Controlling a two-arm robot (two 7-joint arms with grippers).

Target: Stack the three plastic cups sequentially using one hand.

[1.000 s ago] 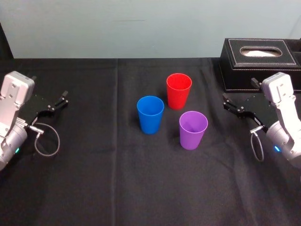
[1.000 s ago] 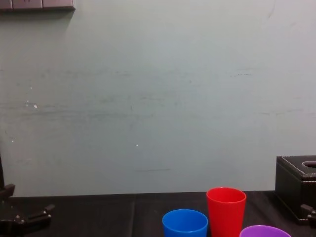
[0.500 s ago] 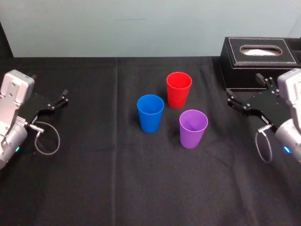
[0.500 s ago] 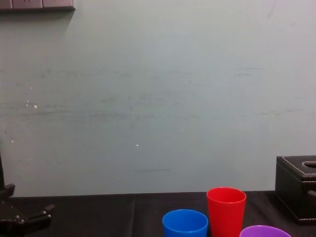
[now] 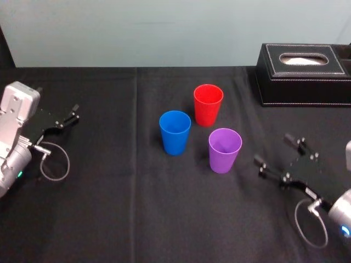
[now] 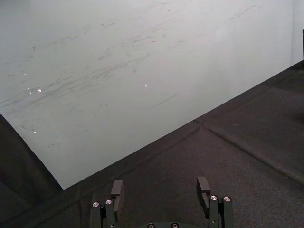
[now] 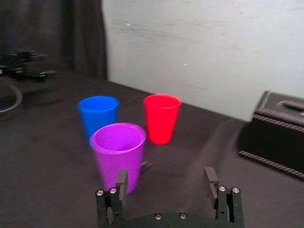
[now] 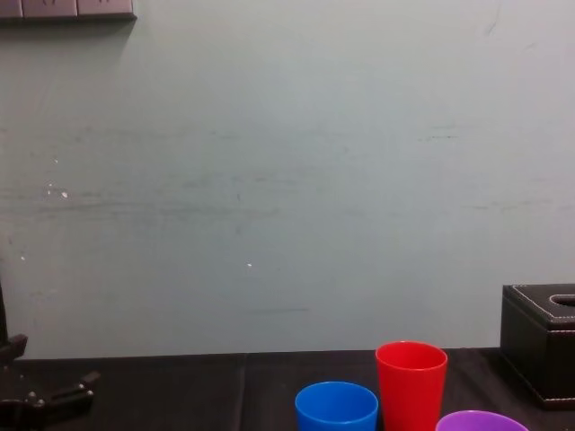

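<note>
Here my right gripper (image 5: 272, 149) hangs low over the black cloth (image 5: 137, 208), just right of the purple cup (image 5: 225, 149), fingers spread wide and holding nothing. The blue cup (image 5: 175, 131) and red cup (image 5: 208, 104) stand upright close by. My left gripper (image 5: 70, 115) rests far left, also open and empty.

Cups (image 5: 175, 132) cluster centrally, box (image 5: 301, 82) behind them rightward, right tool (image 5: 271, 148) just beside.

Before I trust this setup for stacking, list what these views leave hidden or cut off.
Chest view, bottom edge: purple cup below its rim; bases of the blue cup and red cup.
Chest view, right edge: part of the tissue box.
Head view, right edge: the arm behind the right gripper.
</note>
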